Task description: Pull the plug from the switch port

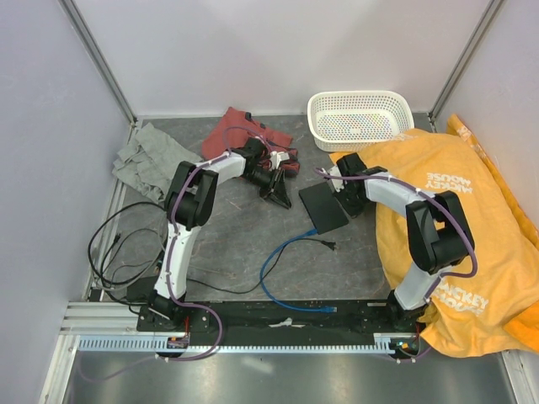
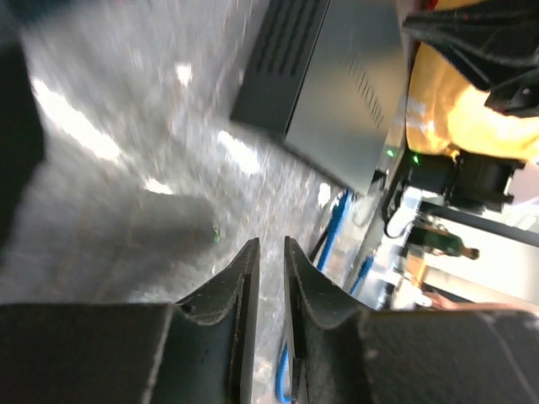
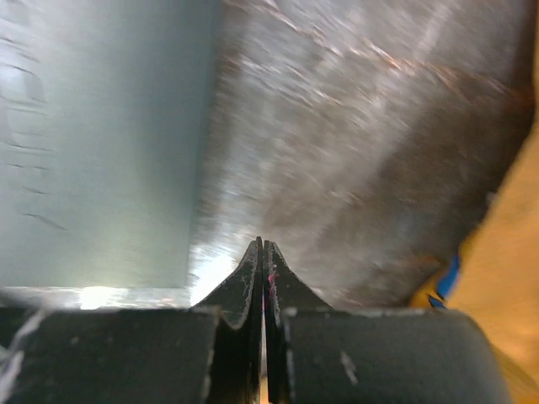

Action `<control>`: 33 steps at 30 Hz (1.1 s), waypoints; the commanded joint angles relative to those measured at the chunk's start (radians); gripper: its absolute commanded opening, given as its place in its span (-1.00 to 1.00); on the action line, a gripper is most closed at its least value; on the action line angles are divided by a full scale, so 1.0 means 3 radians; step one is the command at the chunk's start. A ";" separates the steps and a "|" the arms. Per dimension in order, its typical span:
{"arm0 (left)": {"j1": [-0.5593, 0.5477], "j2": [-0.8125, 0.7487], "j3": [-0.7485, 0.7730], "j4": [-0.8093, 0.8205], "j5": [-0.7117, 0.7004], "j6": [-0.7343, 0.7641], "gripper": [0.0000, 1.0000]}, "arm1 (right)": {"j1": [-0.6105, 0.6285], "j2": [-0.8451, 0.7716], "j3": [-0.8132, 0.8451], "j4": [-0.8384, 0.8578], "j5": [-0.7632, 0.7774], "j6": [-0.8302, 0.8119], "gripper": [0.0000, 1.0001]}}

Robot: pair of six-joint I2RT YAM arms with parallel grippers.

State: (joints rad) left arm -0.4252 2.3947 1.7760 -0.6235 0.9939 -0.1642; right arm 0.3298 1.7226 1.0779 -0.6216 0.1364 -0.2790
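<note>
The switch [image 1: 323, 207] is a flat black box lying mid-table; in the left wrist view the switch [image 2: 337, 93] fills the upper middle, with green lights on its end. A blue cable [image 1: 274, 268] loops from the switch's near-left corner toward the arm bases, and the blue cable [image 2: 333, 225] shows again by that lit end. Whether its plug sits in a port I cannot tell. My left gripper [image 1: 276, 194] hovers left of the switch, fingers a narrow gap apart and empty. My right gripper [image 1: 344, 200] is shut at the switch's right edge [image 3: 101, 143].
A white basket [image 1: 360, 118] stands at the back right. A yellow printed cloth [image 1: 459, 227] covers the right side under the right arm. Red cloth [image 1: 240, 130] and grey cloth [image 1: 153, 156] lie at the back left, loose black cables [image 1: 126, 244] at the left.
</note>
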 commanded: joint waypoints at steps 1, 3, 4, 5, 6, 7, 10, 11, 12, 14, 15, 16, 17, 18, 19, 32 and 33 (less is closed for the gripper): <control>-0.0010 -0.0495 -0.0310 0.0115 0.0098 -0.0005 -0.51 | 0.0107 0.0113 0.0226 0.0032 -0.0413 0.0153 -1.00; 0.0057 -0.0603 -0.0493 0.0181 0.0097 -0.0010 -0.47 | 0.0219 0.0199 0.0313 0.0012 -0.0429 0.0148 -0.99; 0.0092 -0.0710 -0.0566 0.0227 0.0199 -0.0061 -0.46 | 0.0341 0.0230 0.0354 0.0006 -0.0419 0.0153 -0.99; 0.0174 -0.0742 -0.0632 0.0278 0.0230 -0.0112 -0.46 | 0.0393 0.0251 0.0441 0.0006 -0.0424 0.0158 -1.00; 0.0215 -0.0782 -0.0734 0.0314 0.0230 -0.0158 -0.46 | 0.0490 0.0317 0.0492 -0.0009 -0.0444 0.0173 -0.99; 0.0281 -0.0844 -0.0775 0.0330 0.0210 -0.0158 -0.45 | 0.0536 0.0353 0.0594 -0.0014 -0.0541 0.0189 -1.00; 0.0394 -0.0911 -0.0883 0.0335 0.0154 -0.0128 -0.44 | 0.0721 0.0501 0.0778 -0.0014 -0.0598 0.0209 -1.00; 0.0415 -0.0931 -0.0914 0.0330 0.0144 -0.0122 -0.44 | 0.0762 0.0577 0.0830 -0.0024 -0.0593 0.0204 -1.00; 0.0430 -0.0936 -0.0924 0.0330 0.0143 -0.0112 -0.44 | 0.0828 0.0609 0.0881 -0.0029 -0.0552 0.0209 -1.00; 0.0461 -0.0957 -0.0960 0.0320 0.0123 -0.0077 -0.42 | 0.0844 0.0670 0.1009 -0.0035 -0.0475 0.0199 -0.99; 0.0466 -0.0957 -0.0955 0.0314 0.0067 -0.0026 -0.41 | 0.0849 0.0675 0.1050 -0.0030 -0.0262 0.0179 -1.00; 0.0471 -0.0962 -0.0960 0.0264 0.0036 0.0010 -0.40 | 0.0844 0.0670 0.1096 -0.0030 -0.0159 0.0153 -0.99; 0.0471 -0.0962 -0.0965 0.0243 0.0021 0.0036 -0.39 | 0.0839 0.0630 0.1111 -0.0024 -0.0082 0.0082 -0.99; 0.0476 -0.0962 -0.0970 0.0222 0.0006 0.0087 -0.36 | 0.0829 0.0594 0.1116 -0.0014 -0.0026 0.0066 -0.99; 0.0486 -0.0967 -0.0980 0.0207 -0.0025 0.0102 -0.36 | 0.0823 0.0553 0.1122 -0.0004 0.0036 0.0061 -1.00; 0.0405 -0.1023 -0.1410 0.0207 0.0128 0.0312 -0.17 | 0.0834 0.0112 0.0892 0.0001 -0.1462 0.0265 -1.00; 0.0385 -0.1018 -0.1430 0.0247 0.0103 0.0312 -0.17 | 0.0839 0.0138 0.0891 0.0011 -0.1462 0.0271 -1.00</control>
State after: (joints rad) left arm -0.2825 2.1342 1.3708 -0.5797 0.9993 -0.1150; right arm 0.5770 1.7435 1.3739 -0.6350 -0.1844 -0.2241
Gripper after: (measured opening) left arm 0.409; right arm 0.006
